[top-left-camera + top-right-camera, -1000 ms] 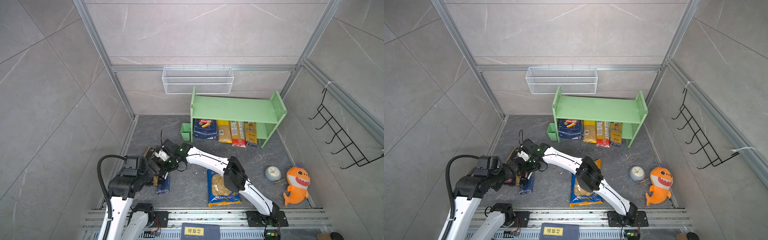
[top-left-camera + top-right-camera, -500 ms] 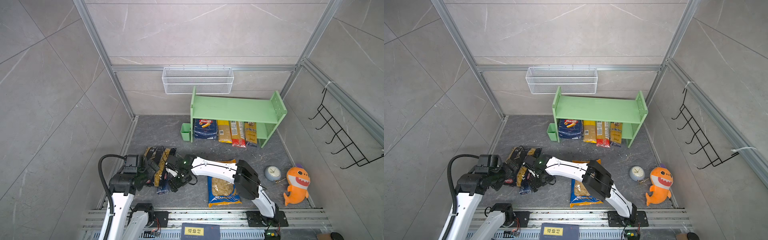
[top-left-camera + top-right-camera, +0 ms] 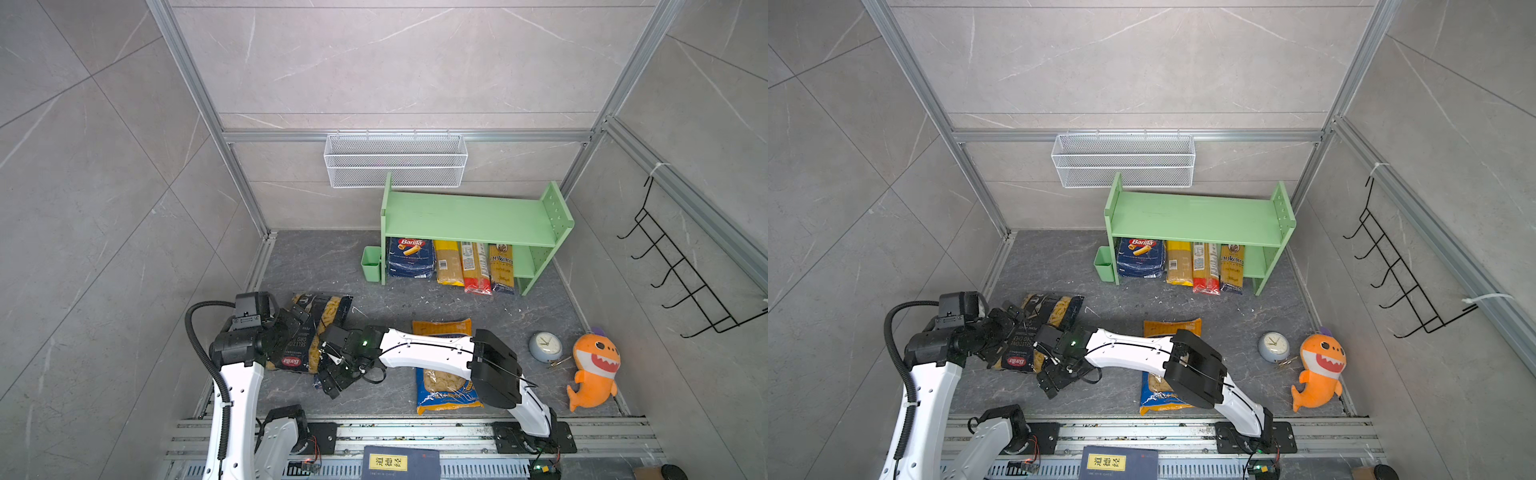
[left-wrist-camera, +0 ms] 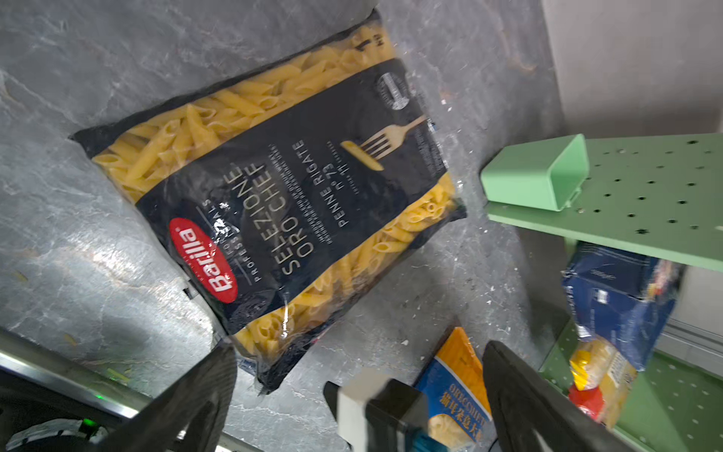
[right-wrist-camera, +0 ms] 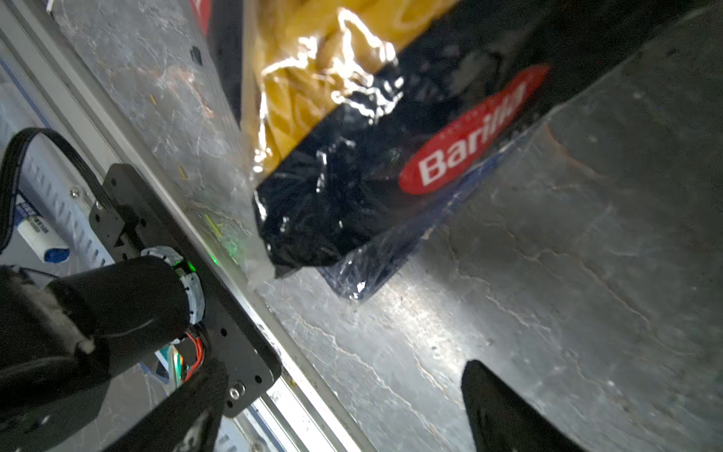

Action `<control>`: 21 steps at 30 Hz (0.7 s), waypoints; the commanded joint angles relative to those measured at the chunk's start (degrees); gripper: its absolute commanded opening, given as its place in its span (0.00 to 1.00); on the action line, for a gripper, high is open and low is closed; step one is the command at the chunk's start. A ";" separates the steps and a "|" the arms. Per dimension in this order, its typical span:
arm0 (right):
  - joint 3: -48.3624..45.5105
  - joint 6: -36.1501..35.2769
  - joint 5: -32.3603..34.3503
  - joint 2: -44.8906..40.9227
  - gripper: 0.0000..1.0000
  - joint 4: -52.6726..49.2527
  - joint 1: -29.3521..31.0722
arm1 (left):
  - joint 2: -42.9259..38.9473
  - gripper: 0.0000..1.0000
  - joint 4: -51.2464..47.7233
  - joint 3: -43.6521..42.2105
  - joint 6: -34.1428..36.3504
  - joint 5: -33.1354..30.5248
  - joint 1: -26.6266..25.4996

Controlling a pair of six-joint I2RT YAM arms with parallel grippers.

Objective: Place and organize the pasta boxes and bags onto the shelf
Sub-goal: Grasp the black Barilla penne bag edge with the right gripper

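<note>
My right gripper (image 5: pixel 346 366) has just let go and spread wide beside the black penne bag (image 4: pixel 293 188), which now lies flat on the counter (image 3: pixel 374 299), well short of the shelf (image 3: pixel 469 216), so it needs regrasping, with my left gripper (image 4: pixel 360 348) wide open near it.

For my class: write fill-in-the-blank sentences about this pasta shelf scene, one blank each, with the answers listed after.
The shelf holds ___ pasta packs under its top board. The red oval on the black penne bag reads ___. The plush toy beside the clock is coloured ___. The left tool and the right tool both stand ___.
Missing words: four; Barilla; orange; open.
</note>
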 commanded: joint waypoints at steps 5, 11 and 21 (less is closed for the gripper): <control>4.40 5.91 8.95 7.03 0.96 0.83 2.19 | 1.24 1.00 2.05 6.80 -0.21 0.97 0.43; 4.47 8.25 11.57 9.06 0.95 2.74 2.53 | 0.66 1.00 1.71 8.10 -1.22 1.92 0.27; 6.13 10.71 14.38 10.83 0.96 4.37 4.89 | 0.53 1.00 1.39 9.18 -1.77 1.62 -1.20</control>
